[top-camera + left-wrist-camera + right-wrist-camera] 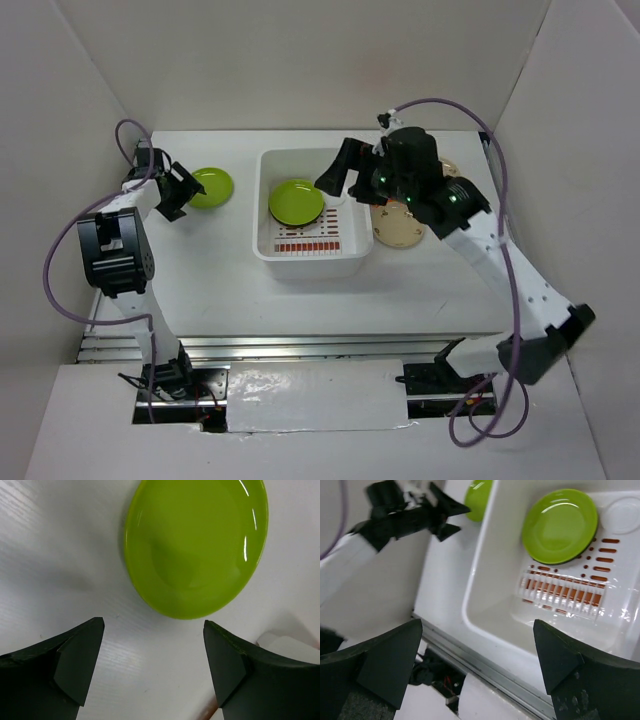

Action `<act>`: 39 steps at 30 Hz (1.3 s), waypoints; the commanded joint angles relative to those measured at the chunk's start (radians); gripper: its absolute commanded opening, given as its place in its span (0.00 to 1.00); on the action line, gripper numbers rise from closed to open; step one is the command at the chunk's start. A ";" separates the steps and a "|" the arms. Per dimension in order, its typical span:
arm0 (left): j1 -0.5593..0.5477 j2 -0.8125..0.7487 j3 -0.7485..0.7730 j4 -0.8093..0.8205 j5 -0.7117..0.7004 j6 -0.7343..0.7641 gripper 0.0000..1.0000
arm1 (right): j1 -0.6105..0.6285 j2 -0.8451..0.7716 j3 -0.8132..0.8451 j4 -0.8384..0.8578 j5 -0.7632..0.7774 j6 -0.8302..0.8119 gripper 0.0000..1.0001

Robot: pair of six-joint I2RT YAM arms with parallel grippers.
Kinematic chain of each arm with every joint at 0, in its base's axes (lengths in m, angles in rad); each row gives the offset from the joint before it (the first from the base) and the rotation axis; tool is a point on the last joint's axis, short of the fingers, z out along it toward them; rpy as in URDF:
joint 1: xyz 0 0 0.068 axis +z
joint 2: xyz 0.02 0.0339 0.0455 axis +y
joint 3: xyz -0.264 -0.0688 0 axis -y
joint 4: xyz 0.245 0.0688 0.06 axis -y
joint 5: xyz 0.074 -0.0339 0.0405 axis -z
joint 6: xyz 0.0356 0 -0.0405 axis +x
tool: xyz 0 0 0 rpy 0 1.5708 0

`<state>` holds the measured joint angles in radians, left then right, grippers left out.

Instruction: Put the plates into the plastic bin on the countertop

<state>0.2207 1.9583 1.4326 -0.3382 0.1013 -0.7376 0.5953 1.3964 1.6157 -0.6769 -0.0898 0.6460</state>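
A green plate (296, 201) sat in the bin (265, 248), with the right gripper (477, 627) wide open above it. Off to the left, the left gripper (153, 627), jaws apart too, faced a second green plate (195, 545) lying flat on the countertop (200, 270). With that glossy low rim, the fingers might've just shoved it away.

We see a white plastic bin (266, 246) with rows of red slots (308, 240) on its base, holding a lime green plate (296, 201). A second lime green plate (211, 187) lies toward the left edge of the plain white desk (220, 290), a cream plate (400, 232) toward the right. The left tool (154, 630) and right tool (477, 630) are black.
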 commanded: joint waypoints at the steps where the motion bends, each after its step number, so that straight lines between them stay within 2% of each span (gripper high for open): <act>1: 0.011 0.063 0.017 0.091 -0.021 -0.045 0.93 | 0.023 -0.078 -0.106 0.092 -0.071 0.013 1.00; 6: -0.006 0.155 0.095 0.030 -0.090 -0.083 0.86 | 0.031 -0.169 -0.122 0.059 -0.071 0.024 1.00; 9: -0.015 0.206 0.149 -0.013 -0.097 -0.089 0.78 | 0.031 -0.195 -0.114 0.050 -0.080 0.030 1.00; 13: -0.027 0.246 0.170 -0.045 -0.137 -0.100 0.63 | 0.037 -0.206 -0.080 0.037 -0.106 0.040 1.00; 14: -0.032 0.243 0.157 -0.041 -0.140 -0.103 0.56 | 0.040 -0.206 -0.068 0.031 -0.114 0.044 1.00; 15: -0.034 0.240 0.135 -0.035 -0.138 -0.111 0.38 | 0.040 -0.208 -0.065 0.031 -0.116 0.046 1.00; 16: -0.032 0.238 0.129 -0.022 -0.137 -0.114 0.31 | 0.040 -0.211 -0.060 0.031 -0.119 0.041 1.00; 17: -0.034 0.237 0.124 -0.025 -0.137 -0.117 0.08 | 0.040 -0.206 -0.054 0.031 -0.119 0.040 1.00; 18: -0.034 0.228 0.123 -0.033 -0.140 -0.129 0.00 | 0.041 -0.201 -0.051 0.031 -0.117 0.035 1.00; 23: -0.029 0.085 0.138 -0.151 -0.209 -0.157 0.00 | 0.047 -0.142 -0.031 0.028 -0.145 -0.003 1.00; 26: -0.006 -0.129 0.071 -0.137 -0.177 -0.148 0.00 | 0.060 -0.103 -0.022 0.042 -0.128 -0.011 1.00; 27: 0.000 -0.244 0.025 -0.090 -0.146 -0.132 0.00 | 0.064 -0.097 -0.017 0.046 -0.128 -0.009 1.00; 31: 0.023 -0.424 0.031 -0.094 0.072 -0.071 0.00 | 0.077 -0.031 0.082 0.065 -0.131 -0.035 1.00; 32: 0.014 -0.447 0.041 -0.116 0.166 -0.062 0.00 | 0.080 0.017 0.116 0.062 -0.130 -0.040 1.00; 35: -0.004 -0.547 0.008 -0.116 0.376 -0.049 0.00 | 0.081 0.137 0.266 0.042 -0.151 -0.081 1.00; 39: -0.035 -0.598 0.000 -0.154 0.527 -0.049 0.00 | 0.078 0.294 0.539 -0.013 -0.157 -0.137 1.00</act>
<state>0.2092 1.3556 1.4567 -0.4465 0.3958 -0.8104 0.6682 1.6203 1.9888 -0.6651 -0.2298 0.5770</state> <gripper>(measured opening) 0.041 0.998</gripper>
